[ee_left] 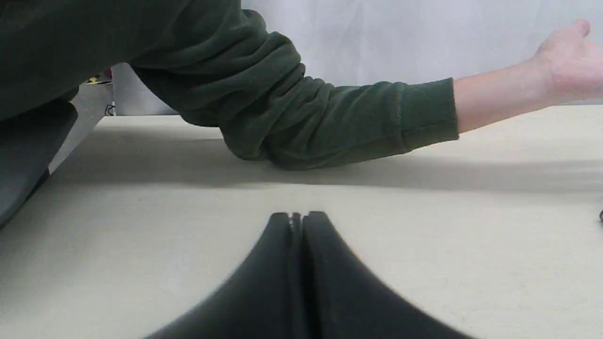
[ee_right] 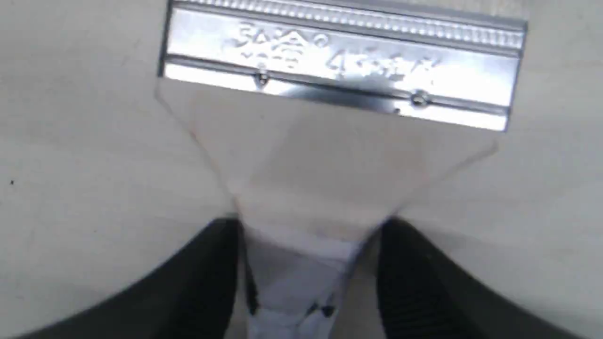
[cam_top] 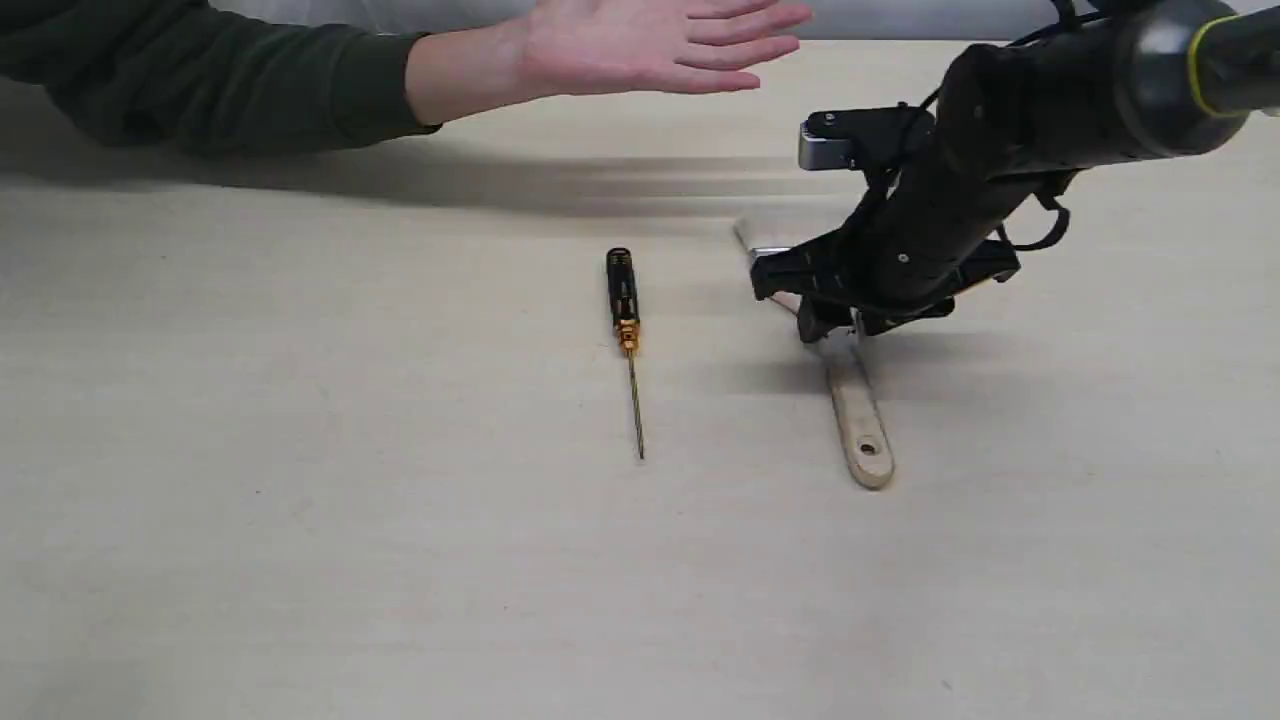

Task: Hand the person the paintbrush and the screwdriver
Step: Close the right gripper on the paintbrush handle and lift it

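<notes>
The paintbrush (cam_top: 858,410) lies on the table right of centre, its holed handle end toward the front. My right gripper (cam_top: 835,325) is down over the upper handle. In the right wrist view its open jaws (ee_right: 308,221) straddle the pale handle just below the silver ferrule of the paintbrush (ee_right: 339,70), with the fingers close to the handle's sides. The screwdriver (cam_top: 622,290) lies alone at the centre, shaft pointing forward. The person's (cam_top: 640,45) open hand hovers palm up at the back. My left gripper (ee_left: 297,216) is shut and empty, raised over the table.
The person's green-sleeved forearm (ee_left: 330,122) rests on the far left of the pale table (cam_top: 300,500). A white wall runs behind the table's back edge.
</notes>
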Controlling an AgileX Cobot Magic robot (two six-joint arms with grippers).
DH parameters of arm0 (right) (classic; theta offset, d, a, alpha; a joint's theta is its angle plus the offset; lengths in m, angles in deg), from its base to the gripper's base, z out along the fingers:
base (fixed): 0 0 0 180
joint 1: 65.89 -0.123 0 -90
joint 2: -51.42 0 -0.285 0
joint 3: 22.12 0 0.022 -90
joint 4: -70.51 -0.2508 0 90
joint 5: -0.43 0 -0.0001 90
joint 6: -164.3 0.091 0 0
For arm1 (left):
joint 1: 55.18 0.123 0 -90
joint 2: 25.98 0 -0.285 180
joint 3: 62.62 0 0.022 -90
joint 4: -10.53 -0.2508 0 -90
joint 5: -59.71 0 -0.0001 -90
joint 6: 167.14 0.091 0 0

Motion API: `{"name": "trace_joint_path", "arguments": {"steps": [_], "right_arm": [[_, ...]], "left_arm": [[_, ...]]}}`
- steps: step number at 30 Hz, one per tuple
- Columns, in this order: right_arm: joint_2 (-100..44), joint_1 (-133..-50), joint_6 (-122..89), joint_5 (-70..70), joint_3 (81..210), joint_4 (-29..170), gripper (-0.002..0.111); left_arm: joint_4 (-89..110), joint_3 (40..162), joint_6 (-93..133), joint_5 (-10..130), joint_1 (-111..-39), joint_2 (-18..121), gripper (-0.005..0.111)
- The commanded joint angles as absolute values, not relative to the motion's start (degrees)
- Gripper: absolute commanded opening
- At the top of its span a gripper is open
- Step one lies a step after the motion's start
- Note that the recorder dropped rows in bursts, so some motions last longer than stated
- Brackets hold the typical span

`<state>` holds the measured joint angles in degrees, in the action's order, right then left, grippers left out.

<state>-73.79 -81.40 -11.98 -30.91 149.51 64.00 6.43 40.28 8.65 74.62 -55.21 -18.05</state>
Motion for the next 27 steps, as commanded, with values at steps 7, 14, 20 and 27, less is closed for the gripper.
{"name": "trace_joint_path", "arguments": {"steps": [7, 14, 20, 27], "right_arm": [[-74.6, -81.4, -11.9, -33.7, 149.2, 65.3, 0.02], [-74.6, -81.4, -12.0, -34.3, 149.2, 65.4, 0.004], [-72.7, -81.4, -12.4, -33.7, 148.9, 65.4, 0.004], [-68.2, -81.4, -13.4, -33.5, 147.9, 65.4, 0.004]], "left_arm": [[6.5, 40.2, 8.5, 73.9, -55.5, -18.2, 0.0], [6.7, 40.2, 8.5, 74.1, -55.5, -18.2, 0.0], [6.7, 40.2, 8.5, 74.1, -55.5, -18.2, 0.0], [6.7, 40.2, 8.5, 74.1, -55.5, -18.2, 0.0]]}}
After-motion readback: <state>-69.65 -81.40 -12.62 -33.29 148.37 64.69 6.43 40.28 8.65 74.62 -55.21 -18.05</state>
